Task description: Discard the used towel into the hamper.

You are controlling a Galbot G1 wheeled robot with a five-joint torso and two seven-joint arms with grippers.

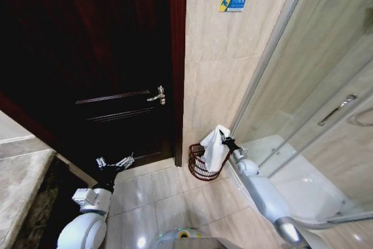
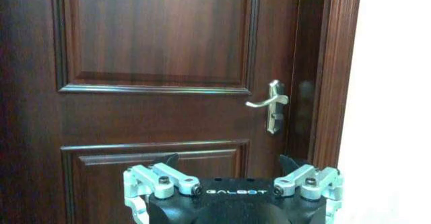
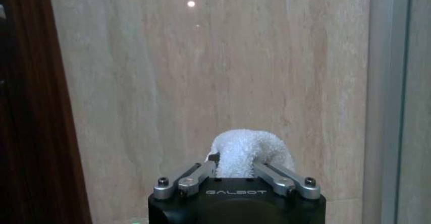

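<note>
While the right hand [image 1: 225, 140] grips the white towel [image 1: 214, 148] by its top, the cloth hangs down into the hamper [image 1: 201, 164], its lower end well below the rim; whether it touches the wicker I cannot tell. The right wrist view shows the fingers [image 3: 197, 176] pinched on a bunched fold of the towel [image 3: 248, 152], with the tiled wall [image 3: 202, 82] straight ahead.

The hamper stands on the floor [image 1: 157, 196] in the corner, close against the wall [image 1: 215, 68] and just beside the shower glass [image 1: 309, 97]. The step in hand looks like the release over the basket. To do it well, the bulk of the cloth should be centred above the opening before the fingers part, since the towel now seems to hang toward the hamper's shower side and a loose corner could drape over the rim or slip outside. Lowering a little further first would help it fold in on itself.

The left hand [image 1: 115, 162] is parked low near the dark door [image 1: 111, 86], fingers spread apart and holding nothing; its wrist view faces the door [image 2: 155, 82] and the lever handle [image 2: 271, 103]. The glass panel and its frame crowd the right arm [image 1: 262, 190] on one side, the wall on the other, so there is little room for sideways correction. A blue sign [image 1: 232, 0] sits high on the wall.
</note>
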